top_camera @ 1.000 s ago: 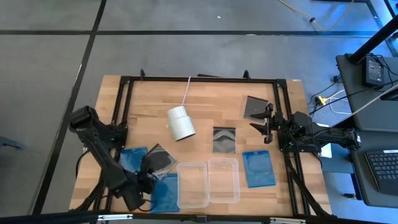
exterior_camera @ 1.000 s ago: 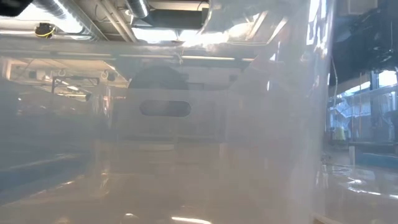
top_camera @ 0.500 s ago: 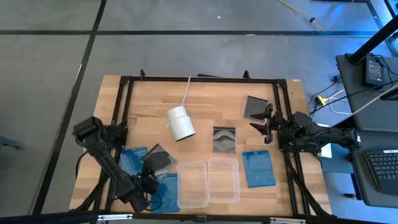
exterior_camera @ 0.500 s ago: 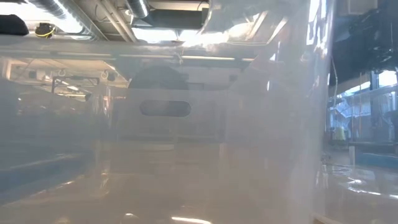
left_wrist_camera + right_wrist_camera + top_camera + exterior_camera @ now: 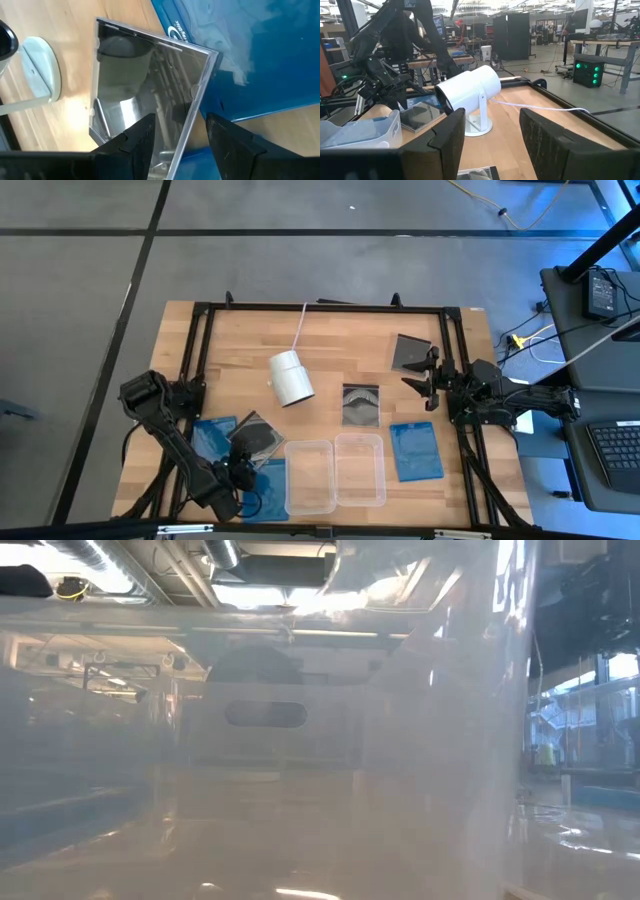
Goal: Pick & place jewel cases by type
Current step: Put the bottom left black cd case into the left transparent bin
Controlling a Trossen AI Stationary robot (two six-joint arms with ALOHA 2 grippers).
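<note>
My left gripper (image 5: 243,463) (image 5: 181,150) is open at the near left of the table. One finger is over a clear case with a silvery disc (image 5: 258,435) (image 5: 145,95) and the other is over a blue case (image 5: 266,480) (image 5: 260,60). The clear case lies slanted across that blue case and a second blue case (image 5: 213,436). A third blue case (image 5: 415,450), a grey case (image 5: 362,404) and a dark case (image 5: 410,352) lie flat on the right half. My right gripper (image 5: 424,376) (image 5: 492,150) waits open beside the dark case. My left gripper comes at the clear case from above, with the case's long edge (image 5: 192,125) running between its two fingers. I cannot tell whether either finger touches the case.
Two clear trays (image 5: 309,477) (image 5: 359,468) sit side by side at the near edge; a tray wall fills the low view with haze (image 5: 300,740). A white cylindrical lamp with a cord (image 5: 291,377) (image 5: 470,92) stands mid-table. A black frame (image 5: 320,307) borders the wooden top.
My left arm's elbow has shifted toward the table's near edge, and its gripper has edged slightly nearer over the clear case. The cases and the right arm have kept still.
</note>
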